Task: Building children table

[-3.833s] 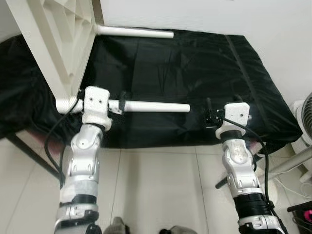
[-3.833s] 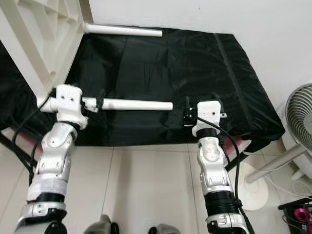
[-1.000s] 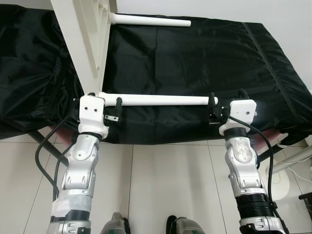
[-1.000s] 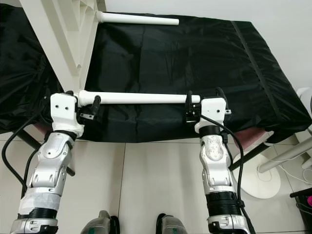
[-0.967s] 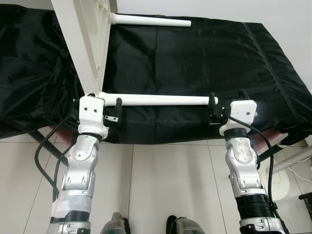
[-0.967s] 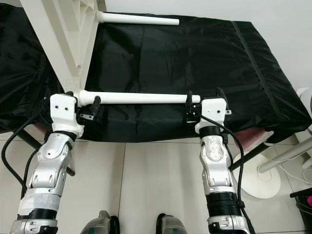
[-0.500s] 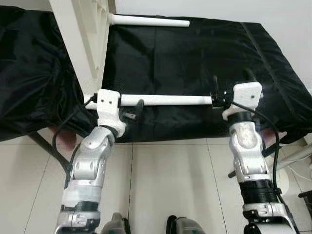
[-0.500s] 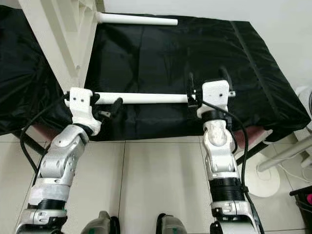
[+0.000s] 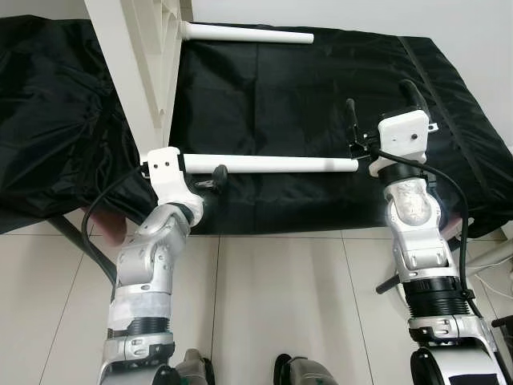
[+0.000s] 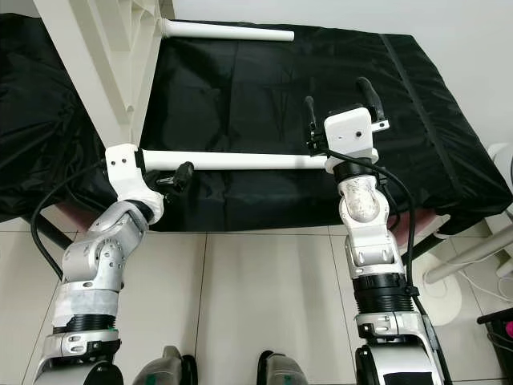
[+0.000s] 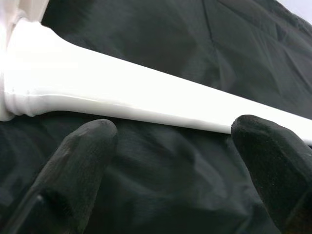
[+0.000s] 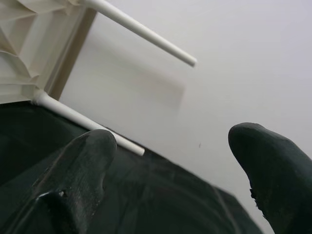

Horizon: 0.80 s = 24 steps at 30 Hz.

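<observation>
Both sets of jaws stand open with nothing between them. The left gripper point(image 11: 165, 161) sits just near of the white table leg point(image 9: 272, 164), close to where that leg joins the tabletop; its black fingers point(image 11: 73, 165) lie spread on the near side of the leg, and whether they touch it cannot be told. The right gripper point(image 9: 381, 108) is raised beside the leg's free right end, fingers pointing up and away. The leg runs level from left to right above a black cloth point(image 9: 321, 88), fixed at its left end to a corner of the white ribbed tabletop point(image 9: 140, 64), which stands on edge. A second white leg point(image 9: 248, 34) projects rightward from the tabletop's far corner. The cloth covers a low bed-like surface against a pale wall point(image 10: 361, 16), with tiled floor point(image 9: 272, 305) on the near side.
</observation>
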### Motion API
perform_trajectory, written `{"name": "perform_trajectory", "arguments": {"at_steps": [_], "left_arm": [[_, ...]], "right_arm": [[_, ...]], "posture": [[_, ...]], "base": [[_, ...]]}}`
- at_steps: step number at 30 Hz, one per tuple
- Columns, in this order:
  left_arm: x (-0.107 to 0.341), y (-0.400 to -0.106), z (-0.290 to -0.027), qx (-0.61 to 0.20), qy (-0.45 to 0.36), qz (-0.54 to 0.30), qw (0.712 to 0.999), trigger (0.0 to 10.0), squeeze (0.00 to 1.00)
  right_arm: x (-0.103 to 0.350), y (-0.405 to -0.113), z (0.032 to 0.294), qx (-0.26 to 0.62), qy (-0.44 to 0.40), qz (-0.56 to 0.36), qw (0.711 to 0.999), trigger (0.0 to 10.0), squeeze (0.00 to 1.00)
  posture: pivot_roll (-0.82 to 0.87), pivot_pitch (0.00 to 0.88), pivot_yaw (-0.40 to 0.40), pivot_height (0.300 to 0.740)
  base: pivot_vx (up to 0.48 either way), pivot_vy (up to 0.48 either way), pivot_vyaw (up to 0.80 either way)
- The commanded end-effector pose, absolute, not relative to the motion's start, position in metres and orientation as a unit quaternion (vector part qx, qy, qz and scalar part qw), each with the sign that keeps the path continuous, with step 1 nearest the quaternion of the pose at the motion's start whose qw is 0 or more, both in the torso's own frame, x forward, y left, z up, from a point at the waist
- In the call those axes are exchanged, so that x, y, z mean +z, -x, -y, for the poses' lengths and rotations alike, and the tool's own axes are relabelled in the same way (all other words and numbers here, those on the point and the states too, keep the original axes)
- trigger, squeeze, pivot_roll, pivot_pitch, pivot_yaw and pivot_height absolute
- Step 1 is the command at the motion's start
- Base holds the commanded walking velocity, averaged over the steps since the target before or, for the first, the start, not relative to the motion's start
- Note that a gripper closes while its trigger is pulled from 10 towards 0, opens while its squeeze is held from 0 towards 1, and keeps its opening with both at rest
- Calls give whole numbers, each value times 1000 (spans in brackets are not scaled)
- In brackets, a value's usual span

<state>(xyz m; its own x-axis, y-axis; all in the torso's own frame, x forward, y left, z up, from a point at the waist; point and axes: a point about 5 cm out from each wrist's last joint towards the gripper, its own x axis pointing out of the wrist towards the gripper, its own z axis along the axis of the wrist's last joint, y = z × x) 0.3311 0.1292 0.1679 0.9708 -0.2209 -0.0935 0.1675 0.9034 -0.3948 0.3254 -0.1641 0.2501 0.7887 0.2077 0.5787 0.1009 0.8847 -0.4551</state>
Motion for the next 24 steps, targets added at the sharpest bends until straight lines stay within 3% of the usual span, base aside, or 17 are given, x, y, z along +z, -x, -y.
{"name": "perform_trajectory", "arguments": {"at_steps": [1, 11, 14, 18, 24], "left_arm": [[163, -331, -126, -101, 212, -87, 968, 10000, 0], [152, -337, -128, -69, 227, -129, 963, 10000, 0], [156, -340, -126, -68, 226, -133, 963, 10000, 0], [157, -340, -125, -69, 221, -131, 964, 10000, 0], [161, -340, -123, -79, 202, -127, 968, 10000, 0]], "right_arm": [[253, -326, 161, 40, 254, 333, 907, 10000, 0], [273, -326, 148, 50, 307, 379, 872, 10000, 0], [289, -327, 141, 35, 334, 417, 845, 10000, 0], [295, -327, 138, 28, 340, 429, 837, 10000, 0], [325, -329, 118, 10, 360, 490, 794, 10000, 0]], "posture": [[5, 107, -10, 740], [2, 118, -8, 740], [-4, 123, -3, 740], [-4, 123, -3, 740], [4, 130, -4, 740]], "base": [[0, 0, 0], [0, 0, 0], [0, 0, 0], [0, 0, 0], [0, 0, 0]]}}
